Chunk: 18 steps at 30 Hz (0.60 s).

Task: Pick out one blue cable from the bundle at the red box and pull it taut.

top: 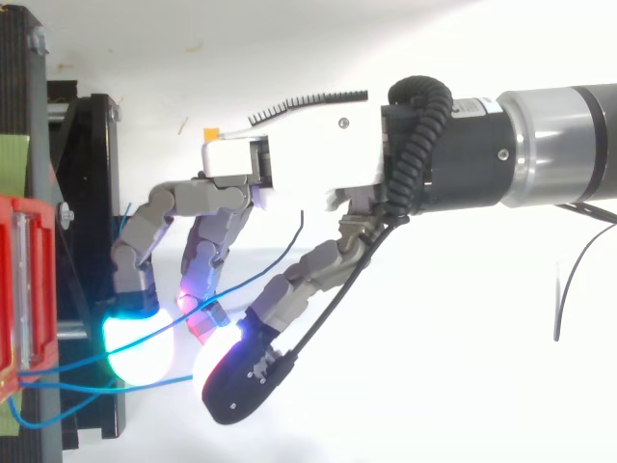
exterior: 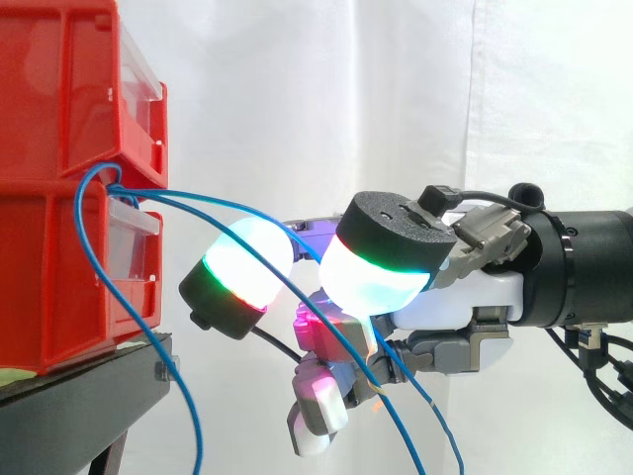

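Blue cables (exterior: 114,186): thin, glossy, bright blue. Several strands come out together at the front of the stacked red boxes (exterior: 59,119), right at the seam btw upper & lower box, just above the lower one's clear front flap (exterior: 135,220). None is straight; all curve & look slack.

Side view: one strand loops up over the exit point, then drops down & right past the edge of the black stand (exterior: 89,396) & off the bottom of the frame. At least two others fan out to the right, arc across in front of the hand (exterior: 450,297) & hang to the bottom edge below it.

Top view: strands leave the red boxes (top: 19,289) at lower left. One runs right & up over the fingers (top: 308,145), its end showing just beside the palm. Another goes a short way right into the hand. A small loop sags by the stand (top: 92,193).

Hand comes in from the right, a bit lower than the exit point, near the boxes but apart from them. Cables cross it, but can't tell whether it has hold of a strand or they only lie against it. White curtain (exterior: 297,99) behind.
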Motion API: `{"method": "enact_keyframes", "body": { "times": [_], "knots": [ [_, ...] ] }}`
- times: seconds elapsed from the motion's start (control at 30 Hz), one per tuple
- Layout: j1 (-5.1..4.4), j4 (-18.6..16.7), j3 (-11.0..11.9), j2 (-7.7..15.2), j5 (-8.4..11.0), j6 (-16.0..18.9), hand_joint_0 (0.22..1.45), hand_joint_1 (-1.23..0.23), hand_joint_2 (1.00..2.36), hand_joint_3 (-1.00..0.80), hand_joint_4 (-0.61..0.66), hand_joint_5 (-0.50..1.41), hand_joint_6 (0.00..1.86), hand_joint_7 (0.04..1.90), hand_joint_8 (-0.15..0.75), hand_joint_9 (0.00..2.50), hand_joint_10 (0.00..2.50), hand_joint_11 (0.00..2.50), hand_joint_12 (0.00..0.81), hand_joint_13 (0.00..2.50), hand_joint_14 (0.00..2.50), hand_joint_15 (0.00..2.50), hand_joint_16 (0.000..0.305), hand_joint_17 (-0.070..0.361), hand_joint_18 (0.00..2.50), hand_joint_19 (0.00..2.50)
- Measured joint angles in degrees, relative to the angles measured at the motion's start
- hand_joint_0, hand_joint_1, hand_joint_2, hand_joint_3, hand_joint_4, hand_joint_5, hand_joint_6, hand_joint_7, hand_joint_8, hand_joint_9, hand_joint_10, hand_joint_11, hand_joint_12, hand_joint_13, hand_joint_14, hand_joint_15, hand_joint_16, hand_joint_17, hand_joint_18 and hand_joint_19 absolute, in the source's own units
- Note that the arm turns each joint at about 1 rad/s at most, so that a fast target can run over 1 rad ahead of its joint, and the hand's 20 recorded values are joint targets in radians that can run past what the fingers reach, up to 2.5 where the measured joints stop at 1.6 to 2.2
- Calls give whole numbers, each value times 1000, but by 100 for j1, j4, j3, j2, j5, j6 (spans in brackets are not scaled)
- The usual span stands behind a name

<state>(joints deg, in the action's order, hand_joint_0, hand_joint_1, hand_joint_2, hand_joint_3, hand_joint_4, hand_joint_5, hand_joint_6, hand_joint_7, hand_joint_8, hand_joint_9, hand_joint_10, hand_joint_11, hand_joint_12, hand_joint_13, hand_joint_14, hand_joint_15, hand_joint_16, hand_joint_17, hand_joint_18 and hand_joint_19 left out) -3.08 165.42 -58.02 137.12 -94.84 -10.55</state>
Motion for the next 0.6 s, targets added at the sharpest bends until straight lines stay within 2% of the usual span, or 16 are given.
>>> {"method": "enact_keyframes", "body": {
  "times": [0.13,0.3,0.6],
  "knots": [
    [0,0,0,-1,0,0,647,-969,1000,-500,12,-194,934,711,226,1147,20,1002,321,989,23,614,30,68,723,549],
    [0,-1,0,-1,0,0,555,-778,1000,-500,15,-174,909,717,247,1264,22,989,362,1053,24,623,36,82,773,599],
    [0,-1,0,-1,0,8,518,-591,1000,-500,20,-165,876,721,256,1333,21,963,394,1091,24,637,45,101,819,648]
  ]
}}
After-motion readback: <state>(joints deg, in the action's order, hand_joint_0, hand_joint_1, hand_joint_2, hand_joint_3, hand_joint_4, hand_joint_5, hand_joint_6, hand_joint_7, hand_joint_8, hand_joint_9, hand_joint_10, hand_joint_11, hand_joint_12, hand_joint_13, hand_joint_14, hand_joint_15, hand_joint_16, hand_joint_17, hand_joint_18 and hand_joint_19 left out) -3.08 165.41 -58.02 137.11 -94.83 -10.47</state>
